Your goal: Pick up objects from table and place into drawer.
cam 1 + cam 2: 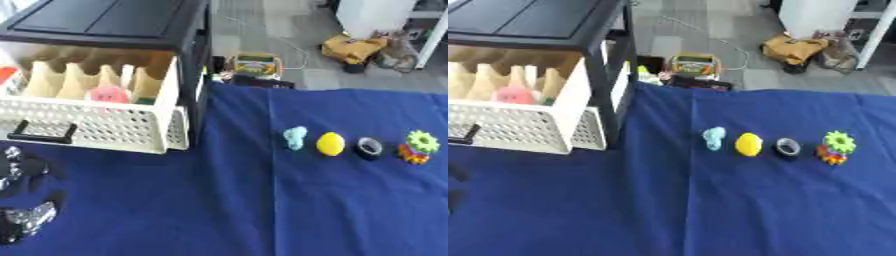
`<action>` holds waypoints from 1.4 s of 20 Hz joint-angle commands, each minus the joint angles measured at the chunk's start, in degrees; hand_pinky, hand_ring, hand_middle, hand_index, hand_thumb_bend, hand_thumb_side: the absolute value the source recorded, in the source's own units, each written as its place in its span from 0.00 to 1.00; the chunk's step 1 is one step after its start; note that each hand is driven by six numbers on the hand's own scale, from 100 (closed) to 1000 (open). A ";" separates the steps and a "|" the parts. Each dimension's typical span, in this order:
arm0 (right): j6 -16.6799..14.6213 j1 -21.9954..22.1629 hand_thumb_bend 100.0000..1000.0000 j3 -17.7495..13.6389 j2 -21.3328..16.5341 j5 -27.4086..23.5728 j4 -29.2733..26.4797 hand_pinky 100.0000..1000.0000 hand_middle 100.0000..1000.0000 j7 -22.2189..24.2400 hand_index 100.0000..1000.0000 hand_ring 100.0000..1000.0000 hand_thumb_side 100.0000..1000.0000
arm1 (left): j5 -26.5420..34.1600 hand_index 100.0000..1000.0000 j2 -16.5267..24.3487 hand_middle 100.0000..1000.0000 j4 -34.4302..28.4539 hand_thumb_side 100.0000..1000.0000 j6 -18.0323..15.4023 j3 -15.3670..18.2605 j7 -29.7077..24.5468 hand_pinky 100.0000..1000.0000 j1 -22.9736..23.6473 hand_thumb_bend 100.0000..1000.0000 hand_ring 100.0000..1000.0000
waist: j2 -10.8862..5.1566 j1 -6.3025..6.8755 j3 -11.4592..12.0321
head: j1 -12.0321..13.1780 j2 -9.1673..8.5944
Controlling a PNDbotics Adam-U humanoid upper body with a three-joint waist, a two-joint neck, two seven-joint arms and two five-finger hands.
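Four small objects lie in a row on the blue tablecloth (262,210): a light blue lumpy piece (296,137), a yellow lemon-like object (331,144), a black ring-shaped object (369,148) and a stack of green, orange and red gear shapes (419,147). The white perforated drawer (96,127) stands pulled out of the black cabinet (114,22) at the upper left. A pink round object (108,93) lies inside it among cardboard dividers. My left hand (24,200) shows at the lower left edge, fingers curled, holding nothing. The right hand is out of sight.
Beyond the table's far edge the floor holds a colourful box (256,65), a yellow bag (353,47) and a white cabinet (374,15). A black handle (39,132) sits on the drawer front.
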 commanded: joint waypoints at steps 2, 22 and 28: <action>0.22 -0.30 0.00 -0.58 -0.85 -0.49 -0.93 0.49 0.44 -0.21 0.68 0.55 0.75 | -1.86 0.78 0.30 0.45 0.80 1.00 0.00 1.84 -5.21 0.44 -2.78 0.00 0.42 | -1.05 0.20 0.03 | 0.09 -0.75; 0.65 -0.12 0.00 -0.75 0.31 -1.07 -0.93 0.49 0.44 -0.18 0.68 0.54 0.74 | -1.17 0.77 -7.00 0.43 10.07 1.00 -0.13 -0.52 -4.88 0.46 -11.67 0.00 0.37 | -0.67 0.38 -0.55 | 0.23 -1.30; 0.63 -0.02 0.00 -0.76 0.57 -1.24 -0.93 0.49 0.43 0.17 0.67 0.54 0.73 | -2.16 0.77 -9.80 0.43 13.85 1.00 0.37 -0.53 -2.62 0.47 -14.39 0.00 0.36 | -0.70 0.32 -0.64 | 0.01 -1.33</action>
